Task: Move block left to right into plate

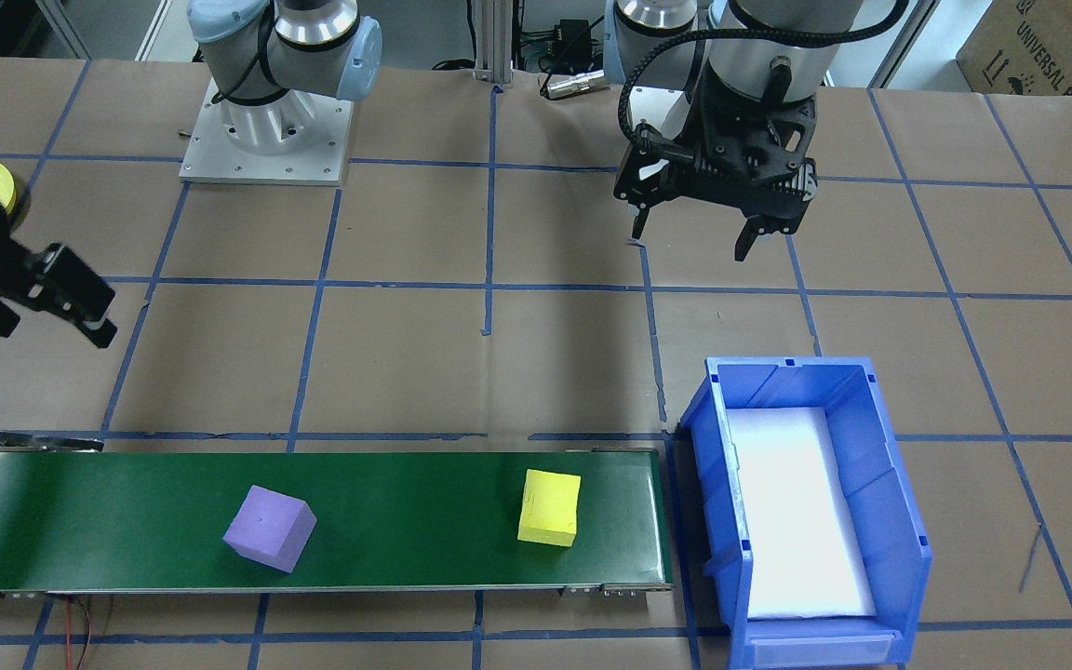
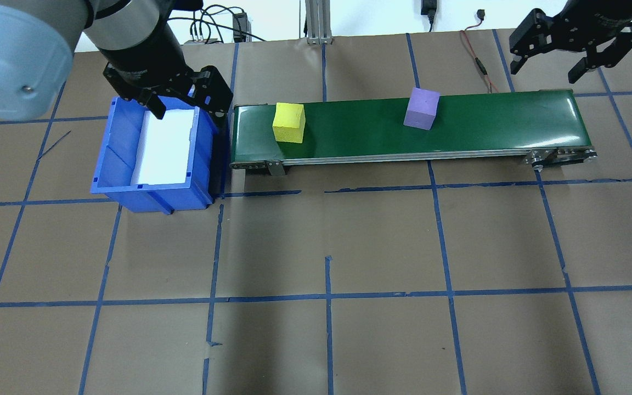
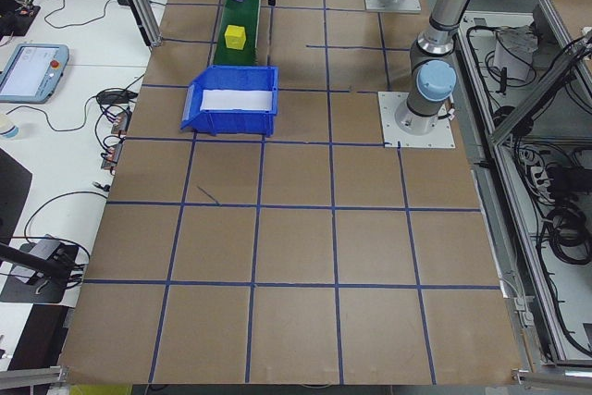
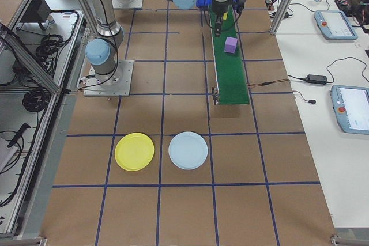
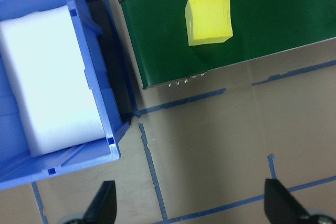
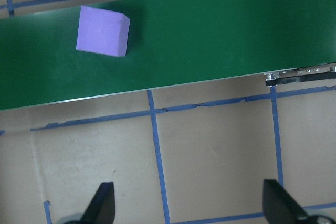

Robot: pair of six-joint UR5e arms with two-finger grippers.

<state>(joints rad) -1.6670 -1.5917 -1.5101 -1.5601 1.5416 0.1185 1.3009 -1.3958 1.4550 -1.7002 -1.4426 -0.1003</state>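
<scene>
A yellow block and a purple block lie apart on a green conveyor belt. The yellow block is near the belt's end by the blue bin. My left gripper hangs open and empty over the table beside the bin. Above the table by the belt's other end, my right gripper is open and empty too. The yellow plate lies flat on the table well beyond that end of the belt; nothing is on it.
A blue bin with white foam inside stands at the belt's end on my left. A light blue plate lies next to the yellow one. Blue tape lines grid the brown table. The arm bases stand behind the belt.
</scene>
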